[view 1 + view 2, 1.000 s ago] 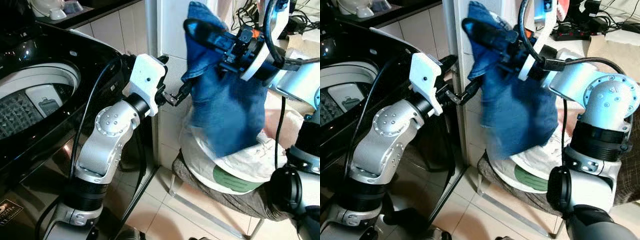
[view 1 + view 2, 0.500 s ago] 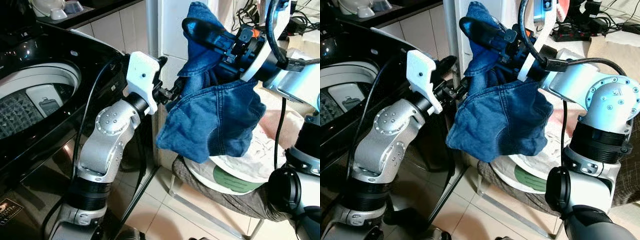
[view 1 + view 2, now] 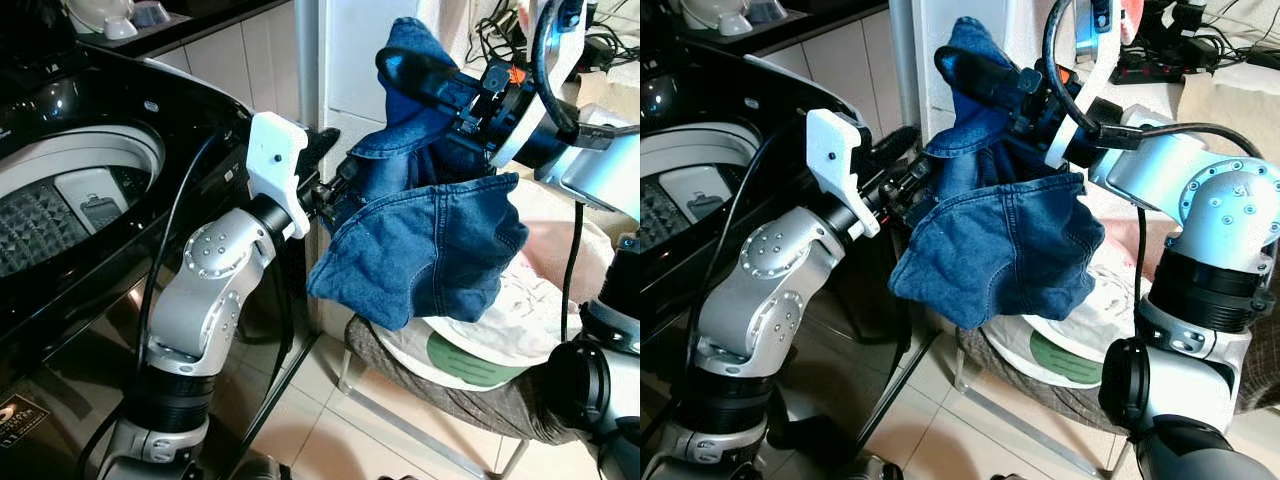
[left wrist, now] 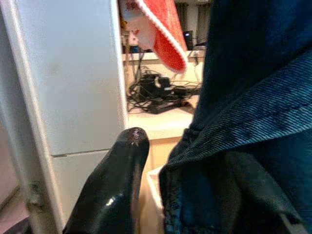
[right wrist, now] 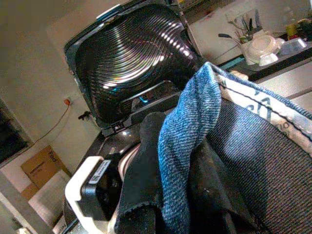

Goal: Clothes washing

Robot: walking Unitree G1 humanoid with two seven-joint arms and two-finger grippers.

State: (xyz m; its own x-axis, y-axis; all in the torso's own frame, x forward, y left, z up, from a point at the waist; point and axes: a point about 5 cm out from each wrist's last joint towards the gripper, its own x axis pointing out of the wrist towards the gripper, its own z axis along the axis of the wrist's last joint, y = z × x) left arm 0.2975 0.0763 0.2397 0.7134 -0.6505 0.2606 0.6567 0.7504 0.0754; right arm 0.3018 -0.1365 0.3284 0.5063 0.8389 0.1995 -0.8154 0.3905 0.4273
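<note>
So the denim garment [image 3: 430, 250] is hanging in mid-air between the two arms, just to the right of the top-loading washing machine [image 3: 90, 200] and above a chair piled with more laundry. The right end effector [image 3: 440, 85] is holding the top of it up high, fingers clamped on a fold of the denim, and you can see the blue fabric bunching over one black finger [image 5: 146, 161] in the right wrist view. The left end effector [image 3: 335, 190] is reaching in from the washer side with its fingers open at the garment's left edge, and the cloth is spreading out into a sort of pouch between them. In the left wrist view one black finger [image 4: 114, 190] is sitting right beside the denim seam, and the other one is buried behind the cloth, but it's not gripping the fabric yet.

The washer's lid [image 5: 131, 63] is standing open and the drum [image 3: 40, 215] is showing. Below the jeans, a white bag with a green patch [image 3: 480, 345] is lying on top of the chair [image 3: 420, 420].
</note>
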